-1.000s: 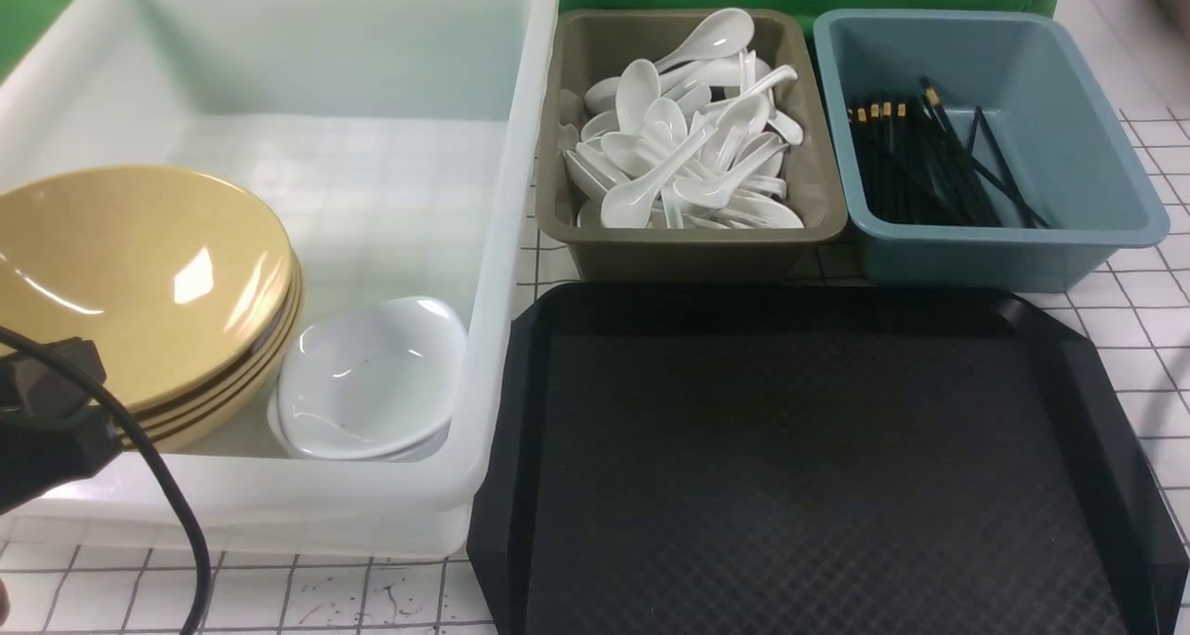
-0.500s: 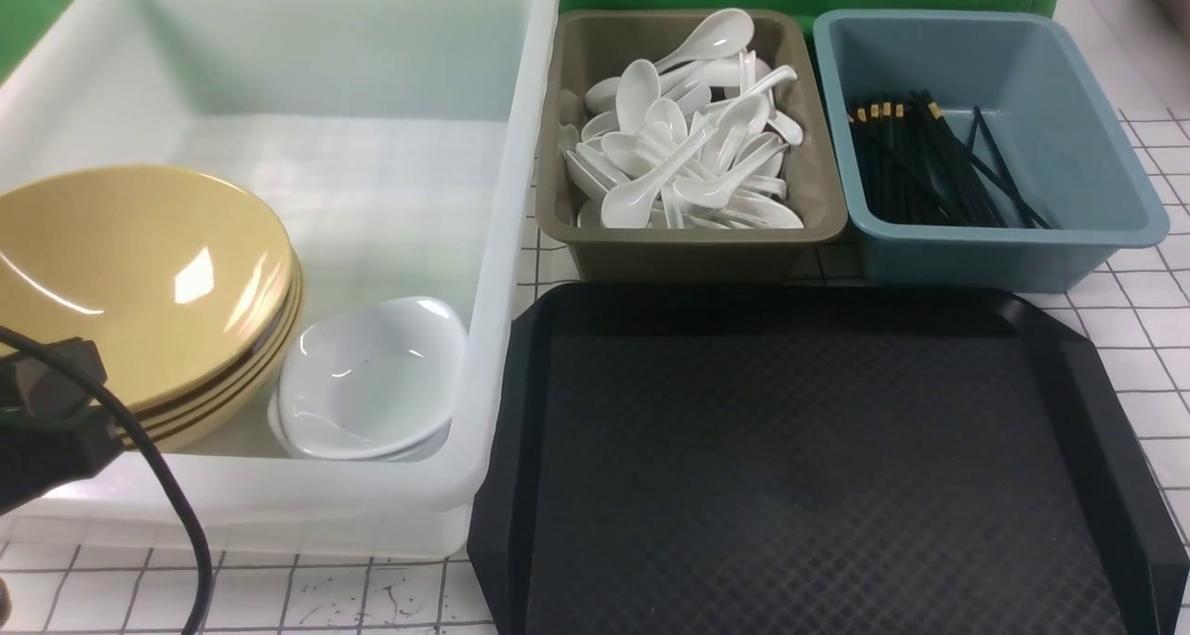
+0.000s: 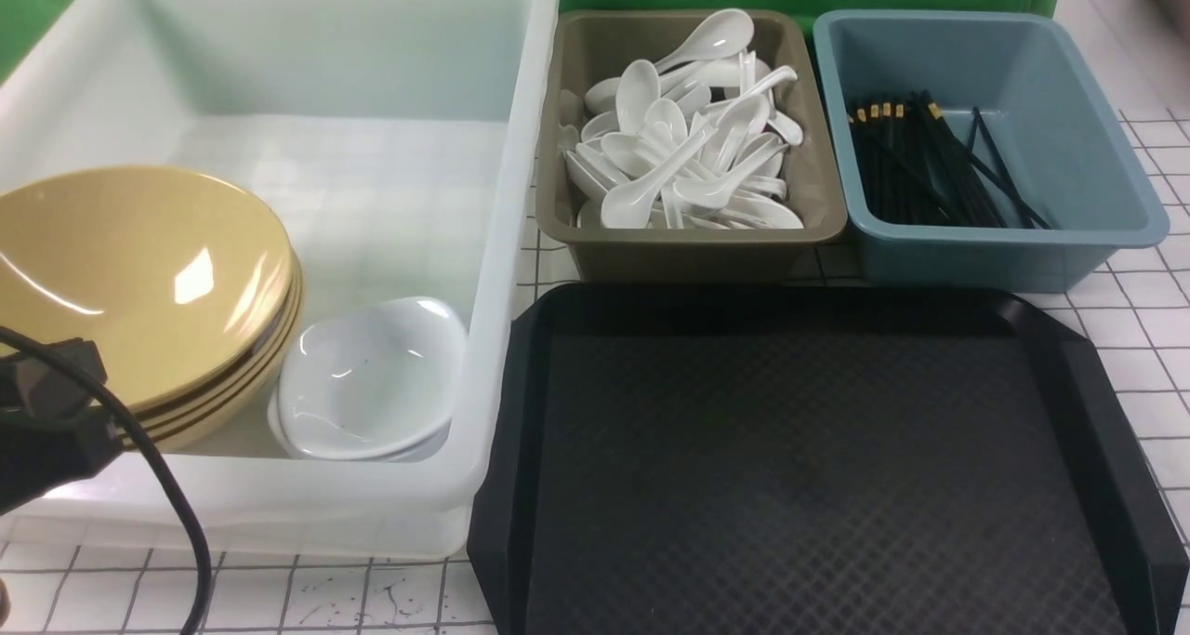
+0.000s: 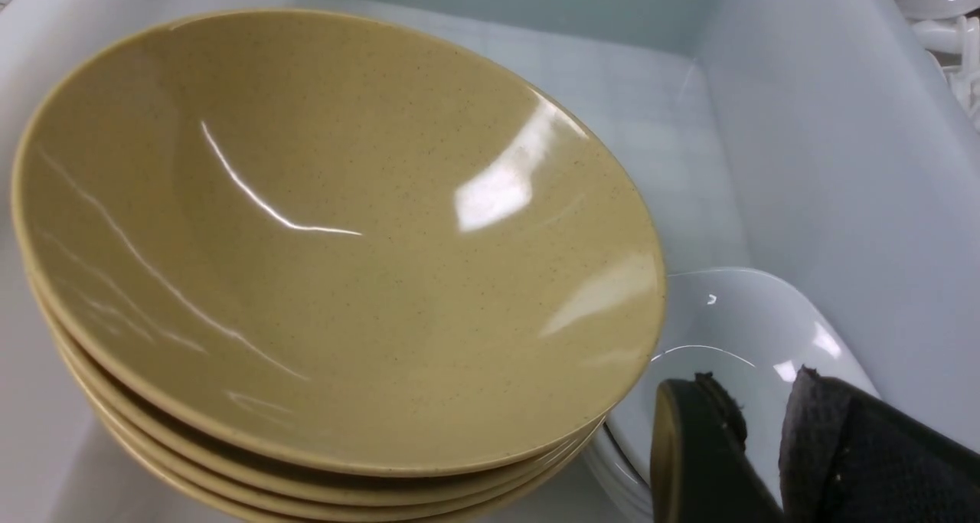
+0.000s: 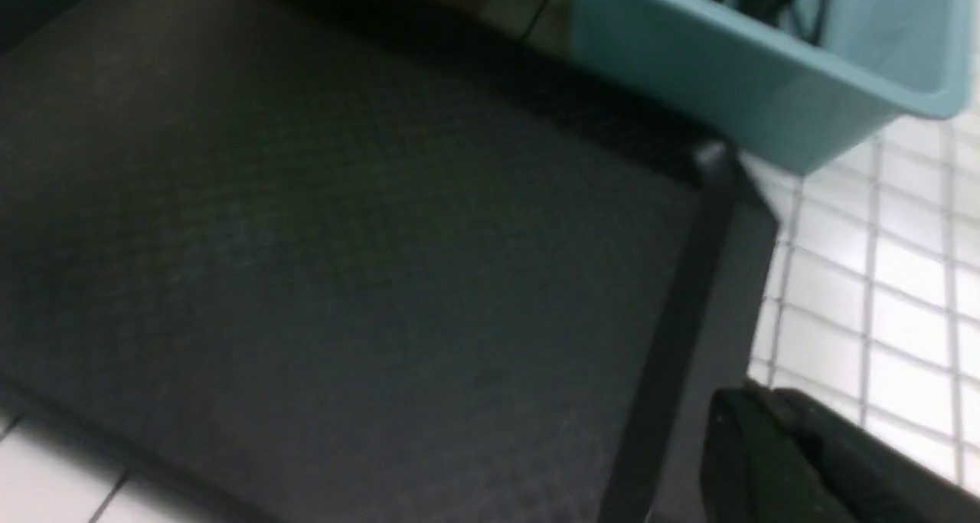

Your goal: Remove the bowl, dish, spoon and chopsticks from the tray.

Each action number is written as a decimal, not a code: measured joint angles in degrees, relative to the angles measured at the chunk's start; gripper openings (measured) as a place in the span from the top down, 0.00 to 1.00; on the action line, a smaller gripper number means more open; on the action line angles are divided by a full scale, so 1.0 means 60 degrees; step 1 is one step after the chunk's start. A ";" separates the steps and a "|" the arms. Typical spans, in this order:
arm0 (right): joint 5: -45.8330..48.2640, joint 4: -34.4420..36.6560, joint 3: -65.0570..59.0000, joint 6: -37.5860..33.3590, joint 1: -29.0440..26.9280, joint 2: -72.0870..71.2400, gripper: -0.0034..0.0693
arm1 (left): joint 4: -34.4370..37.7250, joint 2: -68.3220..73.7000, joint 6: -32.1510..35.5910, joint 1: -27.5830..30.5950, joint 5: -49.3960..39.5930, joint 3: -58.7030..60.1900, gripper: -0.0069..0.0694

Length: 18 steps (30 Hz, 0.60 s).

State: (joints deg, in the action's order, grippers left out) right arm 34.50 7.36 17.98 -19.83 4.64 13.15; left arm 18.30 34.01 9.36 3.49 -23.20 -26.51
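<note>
The black tray (image 3: pixel 521 449) holds nothing; its floor also fills the right wrist view (image 5: pixel 306 240). The top yellow bowl (image 3: pixel 139 272) lies on a stack of like bowls in the translucent white tub (image 3: pixel 502 244). The white dish (image 3: pixel 372 375) sits on a small stack beside them. White spoons (image 3: pixel 679 142) fill the olive bin. Black chopsticks (image 3: pixel 930 161) lie in the blue bin. My left gripper (image 4: pixel 754 385) is a little open and empty, beside the bowl (image 4: pixel 329 232). My right gripper (image 5: pixel 754 400) is shut and empty over the tray's right rim.
The olive bin (image 3: pixel 688 244) and the blue bin (image 3: pixel 1013 244) stand side by side right behind the tray. The blue bin's corner shows in the right wrist view (image 5: pixel 727 71). My left arm and its cable (image 3: pixel 56 430) cross the tub's front left corner. White gridded tabletop (image 3: pixel 1153 337) surrounds everything.
In the blue bin, one chopstick dropped and settled among the others a second ago. Nothing else has moved but my right arm.
</note>
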 joint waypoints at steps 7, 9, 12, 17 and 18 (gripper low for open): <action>-0.2055 -0.0971 -0.1719 0.2100 -0.0976 -0.2231 0.90 | 0.0000 0.0000 0.0000 0.0000 0.0000 0.0000 0.74; -0.2223 -0.1064 -0.1998 0.2244 -0.1175 -0.2284 0.90 | 0.0000 0.0000 0.0000 0.0000 0.0000 0.0000 0.74; -0.2523 -0.1144 -0.2685 0.2837 -0.1414 -0.2299 0.90 | 0.0000 0.0000 0.0000 0.0000 0.0000 0.0000 0.74; -0.2677 -0.1162 -0.3222 0.3224 -0.1416 -0.2299 0.90 | 0.0000 0.0000 0.0000 0.0000 0.0000 0.0000 0.74; -0.2716 -0.1162 -0.3232 0.3305 -0.1416 -0.2299 0.90 | 0.0000 0.0000 0.0000 0.0000 0.0000 0.0000 0.74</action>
State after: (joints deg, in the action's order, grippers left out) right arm 18.21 0.39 -1.42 0.00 -3.85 -0.64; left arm 18.30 34.01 9.36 3.49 -23.20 -26.51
